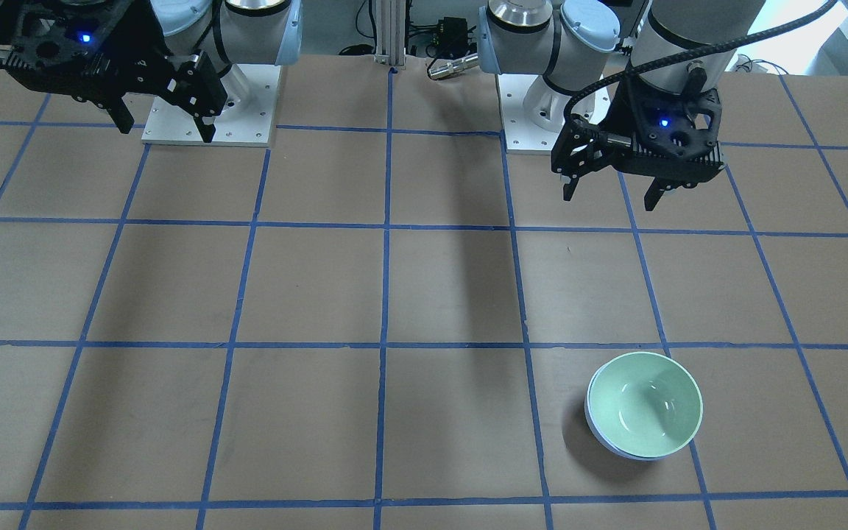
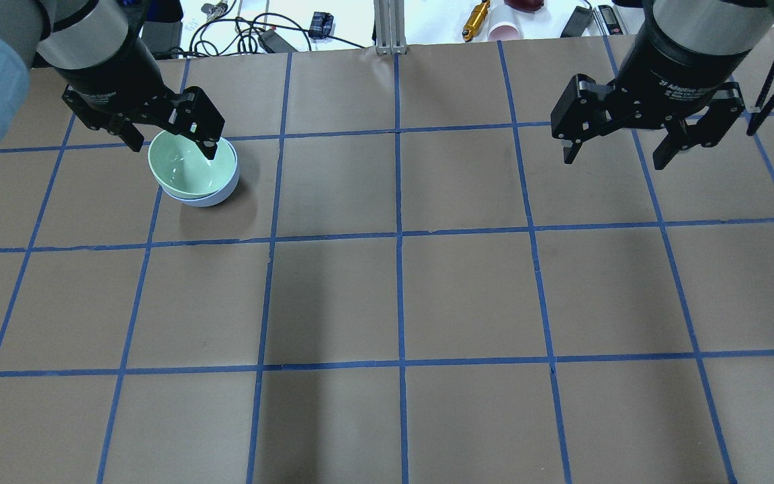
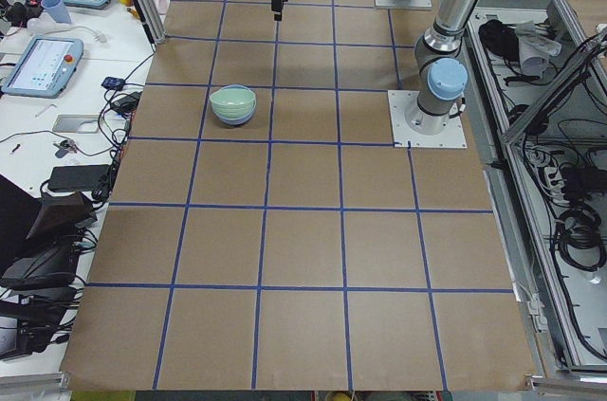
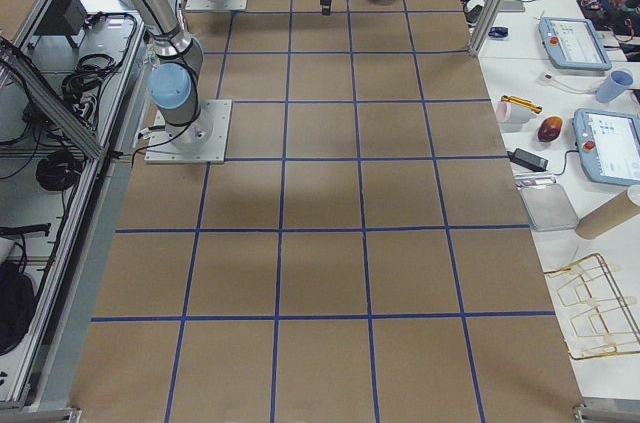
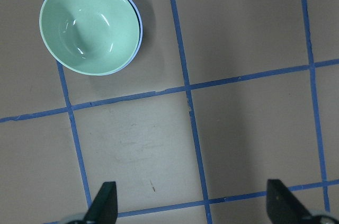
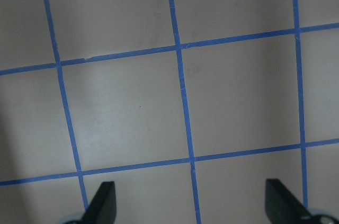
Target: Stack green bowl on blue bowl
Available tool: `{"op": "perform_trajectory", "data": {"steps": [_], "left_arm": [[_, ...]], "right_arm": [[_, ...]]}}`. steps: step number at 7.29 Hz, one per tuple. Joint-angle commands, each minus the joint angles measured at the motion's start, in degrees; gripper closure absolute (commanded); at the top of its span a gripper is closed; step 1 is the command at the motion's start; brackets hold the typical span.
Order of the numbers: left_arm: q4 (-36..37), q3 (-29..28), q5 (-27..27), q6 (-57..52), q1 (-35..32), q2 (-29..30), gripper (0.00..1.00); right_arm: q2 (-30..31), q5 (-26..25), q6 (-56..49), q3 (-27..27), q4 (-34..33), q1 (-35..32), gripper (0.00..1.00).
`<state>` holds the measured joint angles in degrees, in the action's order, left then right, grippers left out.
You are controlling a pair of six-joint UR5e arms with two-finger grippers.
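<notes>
We see the left tool (image 1: 608, 195) spread wide and holding nothing, its fingers pointing down from a raised arm, well apart from the bowls on their robot side. The right tool (image 2: 613, 161) hangs just as wide and empty over the other half of the counter (image 2: 467, 296), with brown taped squares stretching between the two. We count two bowls: one green bowl (image 1: 645, 403) sits upright inside one blue bowl (image 2: 219, 195), which shows only as a sliver, on the robot's left near the counter's far edge.
</notes>
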<state>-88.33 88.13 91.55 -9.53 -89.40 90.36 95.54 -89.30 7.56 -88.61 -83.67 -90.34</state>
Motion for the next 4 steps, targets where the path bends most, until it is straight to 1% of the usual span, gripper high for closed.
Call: {"op": "perform_trajectory", "data": {"steps": [1,3,4], "left_arm": [[0.0,0.02,0.03,0.04,0.02,-0.19,0.0],[-0.09,0.2,0.03,0.12,0.02,-0.28,0.0],[-0.01,0.2,-0.06,2.21,0.02,-0.28,0.0]], "right_arm": [[0.0,0.0,0.0,0.01,0.0,-0.02,0.0],[0.0,0.0,0.0,-0.07,0.0,-0.02,0.0],[0.0,0.0,0.0,0.01,0.0,-0.02,0.0]]}}
